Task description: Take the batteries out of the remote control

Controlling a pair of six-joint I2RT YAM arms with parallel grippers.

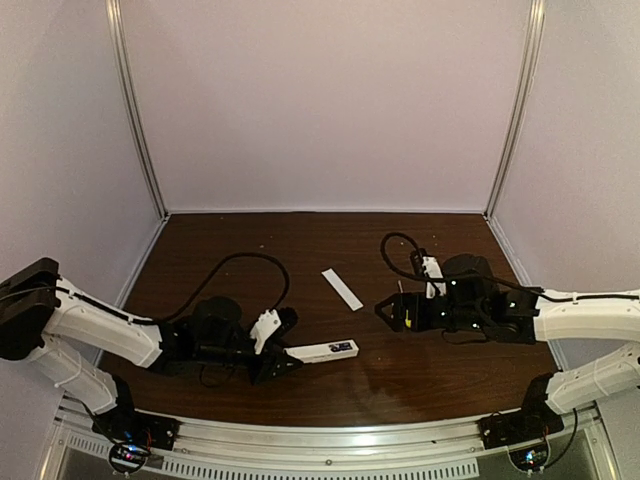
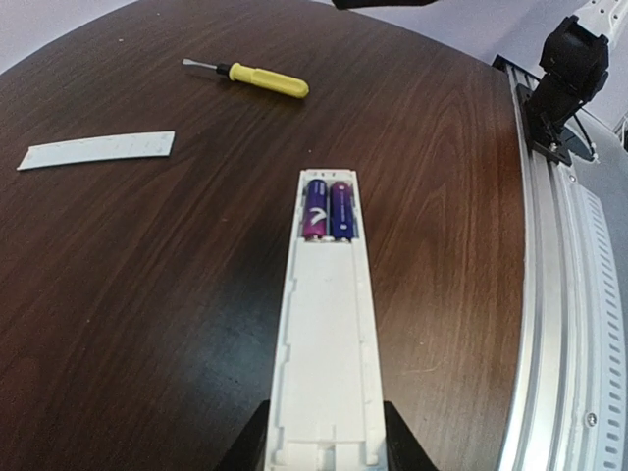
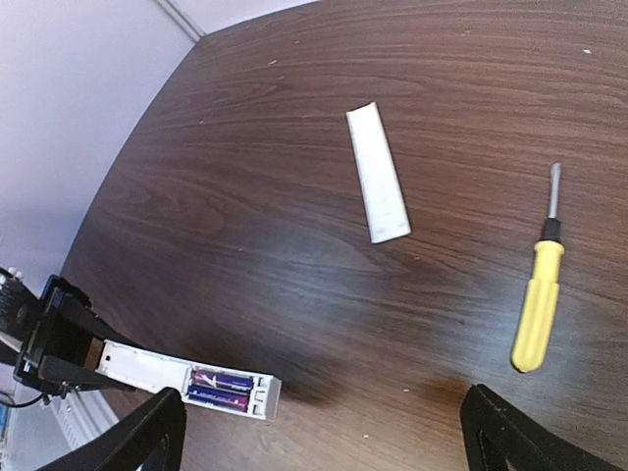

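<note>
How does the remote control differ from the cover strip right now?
The remote control is a thick body with two batteries in its recess; the cover strip is thin, flat, bare. The remote control is clamped in the left hand; the cover strip lies loose on the table. Both are white and oblong.

I worked in a lab-type robot test cell, not a home or shop. Plain pale wall panels boxed the space on 3 sides, w/ aluminium corner posts. My arm bases sat bolted to an extruded metal rail at the dark wood-grain table edge. Black cables ran loose over the top.
</note>
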